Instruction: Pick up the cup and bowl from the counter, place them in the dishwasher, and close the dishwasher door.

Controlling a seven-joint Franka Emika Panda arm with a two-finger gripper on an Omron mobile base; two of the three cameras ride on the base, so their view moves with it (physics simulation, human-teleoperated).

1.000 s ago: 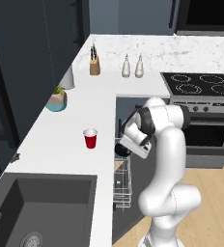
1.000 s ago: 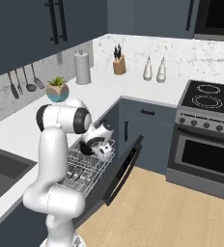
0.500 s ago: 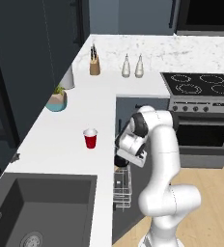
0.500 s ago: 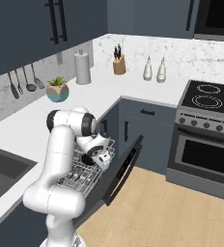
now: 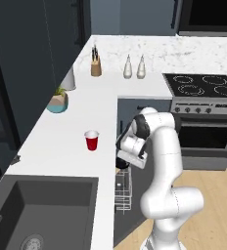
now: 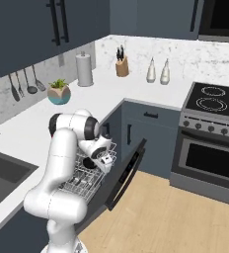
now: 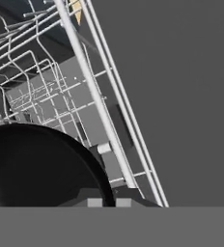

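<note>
Lowered since a second ago, the gripper (image 6: 93,162) now sits just over the dishwasher's white wire rack (image 6: 82,179), fingers clamped on the black bowl (image 7: 36,166). Beside the dishwasher, the red cup (image 5: 91,140) stands on the counter (image 5: 61,141).

Wire rack (image 7: 92,91) tight around claw (image 7: 105,201)

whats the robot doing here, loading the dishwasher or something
Yes. The white arm's gripper is shut on the small round black bowl and holds it low over the dishwasher's white wire rack, which is pulled out above the open dark slate-blue door. The small red cup with a white rim is on the white counter, not yet loaded.
</note>
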